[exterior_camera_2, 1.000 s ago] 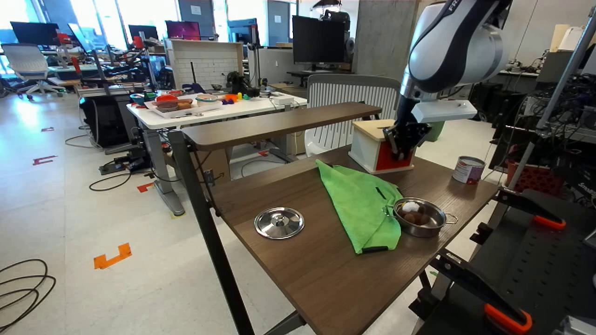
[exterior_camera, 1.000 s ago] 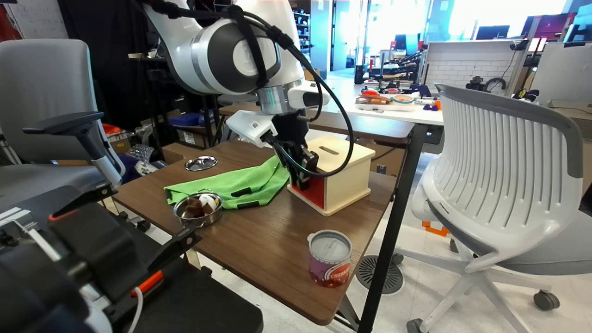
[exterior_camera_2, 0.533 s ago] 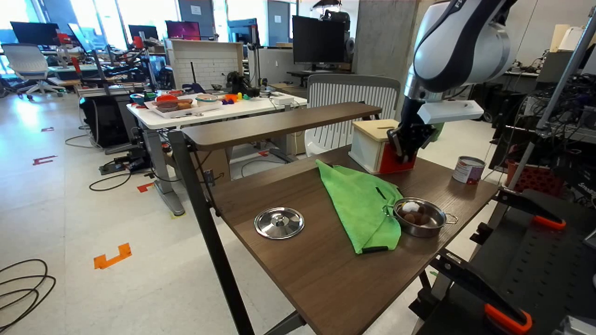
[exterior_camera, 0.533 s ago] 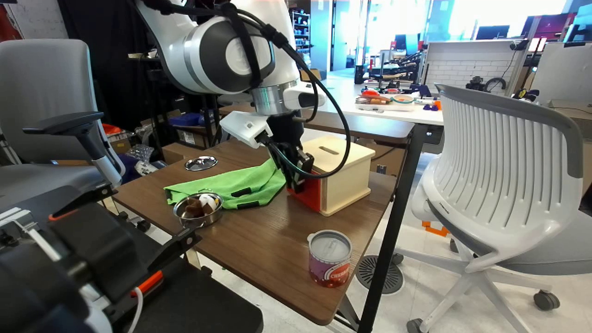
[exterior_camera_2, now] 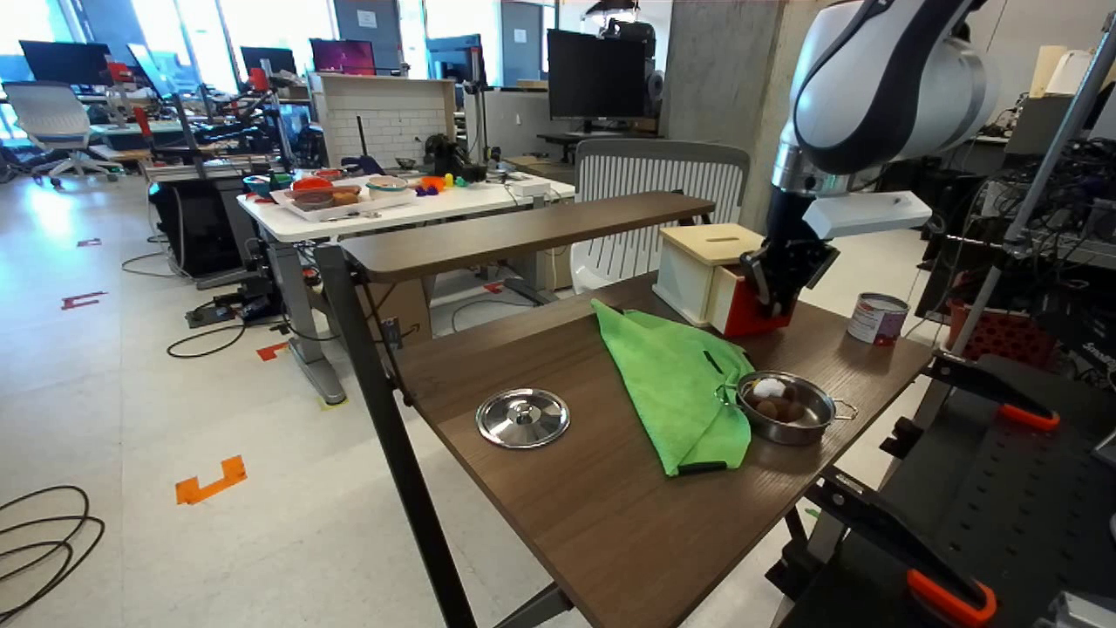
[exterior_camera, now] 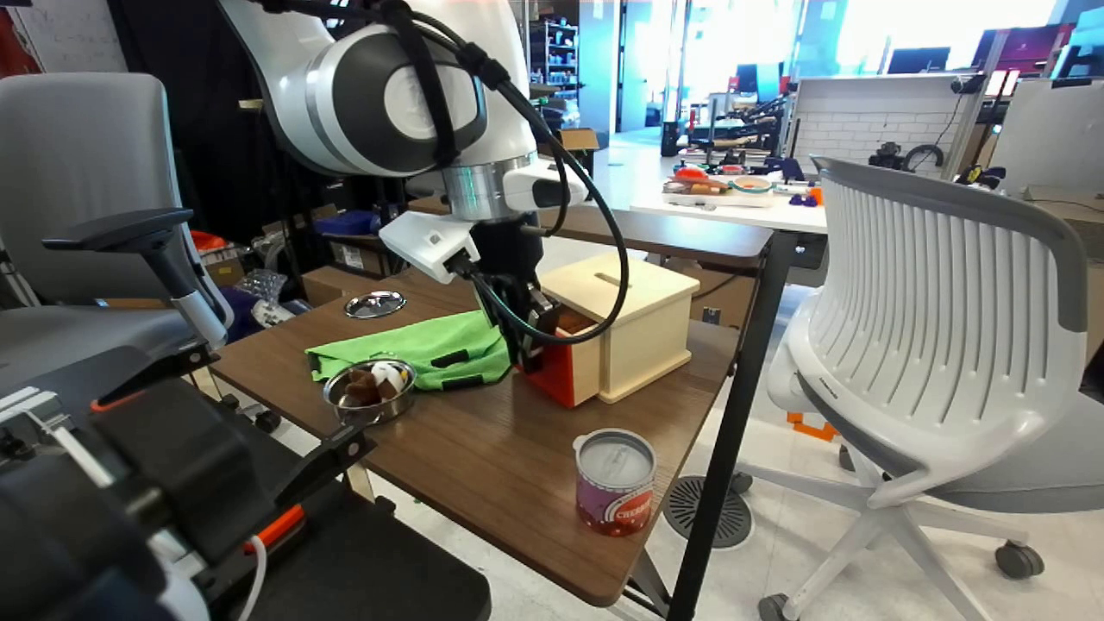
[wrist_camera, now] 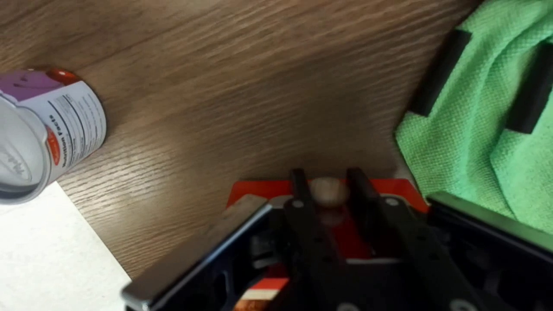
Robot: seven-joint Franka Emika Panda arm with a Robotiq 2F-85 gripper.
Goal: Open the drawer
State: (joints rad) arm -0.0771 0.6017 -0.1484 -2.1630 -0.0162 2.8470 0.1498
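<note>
Drawer (exterior_camera: 554, 379) part out, red front fwd: its pale side (exterior_camera: 588, 371) shows between front & tan box (exterior_camera: 651, 349). Lies at the box's 8 o'clock in an exterior view. Claw (wrist_camera: 328, 180) nearly closed, fingertips (wrist_camera: 299, 185) either side of the round knob (wrist_camera: 329, 193) — no gap I can make out, looks a proper hold.

Step in hand, I'd say: the pull. Best drawn straight along the slide, approx. 12 o'clock in wrist view, slow & level; lift or twist could bind the drawer or slip the knob. Travel left: can't tell, so ease off early. Box may drag along w/ it. Main snag, prob.: green cloth (wrist_camera: 466, 147) at the knob's 2 o'clock, right by the drawer's corner — touching or not, can't tell.

Surface: brown wood-grain table (exterior_camera: 483, 466). From drawer, exterior view: tin can (exterior_camera: 615, 481) upright at 5, metal pot (exterior_camera: 384, 412) w/ brown & white bits at 9, metal lid (exterior_camera: 374, 304) at 10. Room: slat-backed chair (exterior_camera: 940, 319) at 3, grey chair (exterior_camera: 90, 181) at 10, white-topped table (exterior_camera: 742, 217) betw. 1 & 2.
</note>
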